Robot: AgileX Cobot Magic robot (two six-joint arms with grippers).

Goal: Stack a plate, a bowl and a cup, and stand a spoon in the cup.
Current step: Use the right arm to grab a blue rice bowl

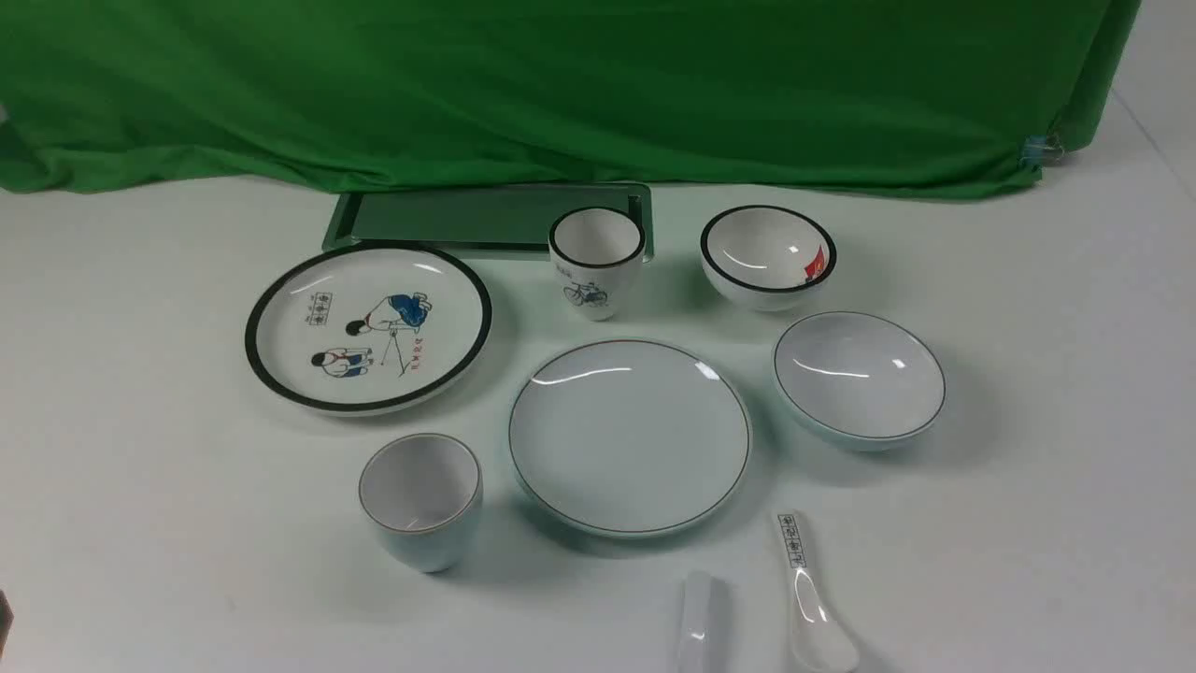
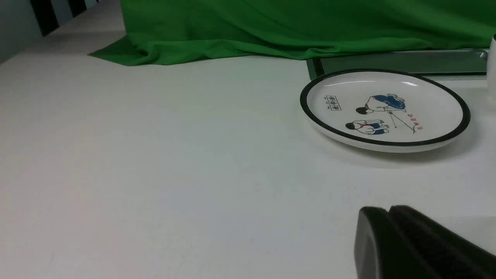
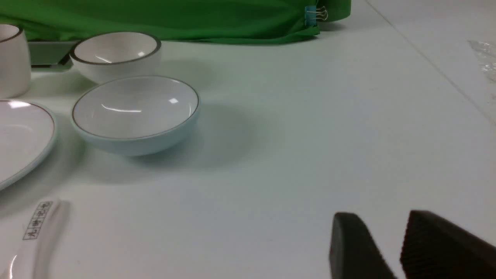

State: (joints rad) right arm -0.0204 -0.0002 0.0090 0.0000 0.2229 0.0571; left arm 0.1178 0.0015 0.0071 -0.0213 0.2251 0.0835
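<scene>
**Nothing stacked yet: bowl onto plate is looking like the first move**

The right claw (image 3: 381, 215) is hanging low over the bare surface (image 3: 310, 135), fingers parted by a narrow gap and holding nothing. The left claw (image 2: 385, 209) is sitting with its fingers pressed together, also empty, on its own side.

Nearest the robot, the spoon (image 1: 703, 622) is lying at the frame edge, mostly cut off. Just beside it is a lettered spoon (image 1: 811, 598); only the handle print is telling them apart.

Further out, the cup (image 1: 420, 500) is standing upright on the left and the plate (image 1: 629, 436) is lying flat in the middle. The bowl (image 1: 858, 379) is sitting upright just right of the plate, not touching it.

Beyond those are the distractors: the cartoon plate (image 1: 367, 327), bicycle cup (image 1: 596, 262), black-rimmed bowl (image 1: 768, 257), tray (image 1: 486, 220) and green cloth (image 1: 561, 84).

Judging from the layout, the plate is serving as the base where it lies, so the bowl is probably going first, with the right arm being nearer.

Doing it well likely means:
- opening wider;
- coming in from the near side, since the black-rimmed bowl is sitting close behind;
- pinching the rim on the side away from the plate, one finger inside and one outside;
- lifting clear of the plate's rim;
- centring and lowering level before letting go.

The glaze is looking slick and the wall shallow, so a tilted carry is risking a slip.
</scene>
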